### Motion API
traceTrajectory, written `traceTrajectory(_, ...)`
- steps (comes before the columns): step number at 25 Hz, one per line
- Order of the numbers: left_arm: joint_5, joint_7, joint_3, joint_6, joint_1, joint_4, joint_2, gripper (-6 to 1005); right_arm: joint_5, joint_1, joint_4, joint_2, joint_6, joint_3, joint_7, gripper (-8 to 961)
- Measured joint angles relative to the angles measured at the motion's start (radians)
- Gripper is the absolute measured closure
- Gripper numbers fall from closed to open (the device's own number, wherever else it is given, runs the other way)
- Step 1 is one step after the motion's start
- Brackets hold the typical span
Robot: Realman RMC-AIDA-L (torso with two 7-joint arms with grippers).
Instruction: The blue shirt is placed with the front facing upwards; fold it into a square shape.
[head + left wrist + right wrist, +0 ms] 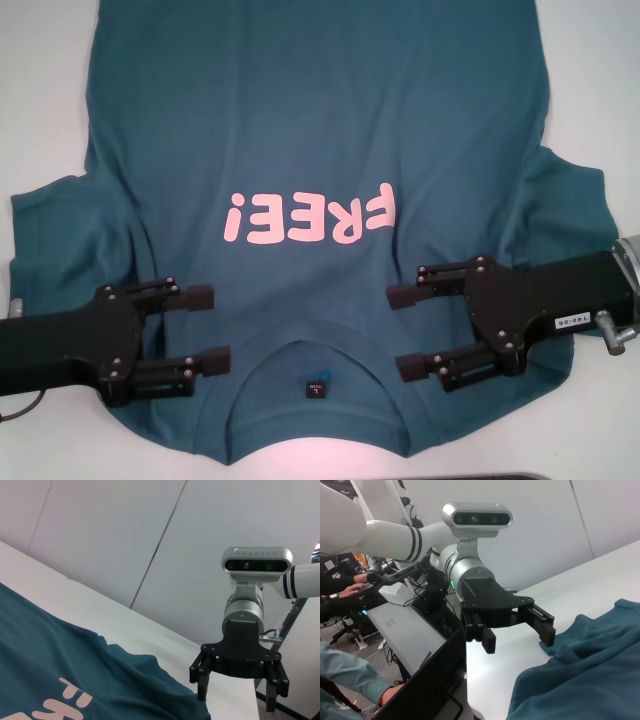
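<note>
Risk: uneven shoulder grasp.
My left gripper (205, 326) and right gripper (405, 330), jaws apart, flank the blue shirt (320, 120) collar at the desk (40, 80) near edge; mismatched pinches would skew the fold.

The blue shirt (320, 120) is soft matt cloth, lightly creased, its pink lettering (310, 216) flat and smooth, the collar (315, 440) ribbed at 6 o'clock. Left end effector (208, 328) and right end effector (398, 331): matt black plastic-looking fingers. The white surface (40, 90) looks smooth, faintly sheened.

head: overhead, downward | wrists: low, facing across blue shirt (320, 120), shared
</note>
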Motion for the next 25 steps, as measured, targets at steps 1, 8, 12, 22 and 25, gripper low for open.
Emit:
traceTrajectory(1,0.000,0.000,0.000,0.000,0.000,0.000,0.000,204,-0.001,0.000,0.000,0.000,0.000,0.000,0.000,101)
traceTrajectory(8,0.000,0.000,-0.001,-0.001,0.000,-0.001,0.001,204,-0.005,0.000,0.000,0.000,0.000,0.000,0.000,101)
traceTrajectory(12,0.000,0.000,-0.001,-0.002,0.000,-0.003,0.001,204,-0.005,0.000,0.000,0.000,0.000,0.000,0.000,101)
traceTrajectory(22,-0.001,-0.017,-0.016,-0.001,0.000,-0.001,0.002,204,-0.001,0.000,0.000,0.000,0.000,0.000,0.009,102)
traceTrajectory(25,-0.005,-0.062,-0.040,0.012,-0.001,-0.007,0.002,204,0.014,0.005,-0.005,0.000,-0.010,0.004,0.056,102)
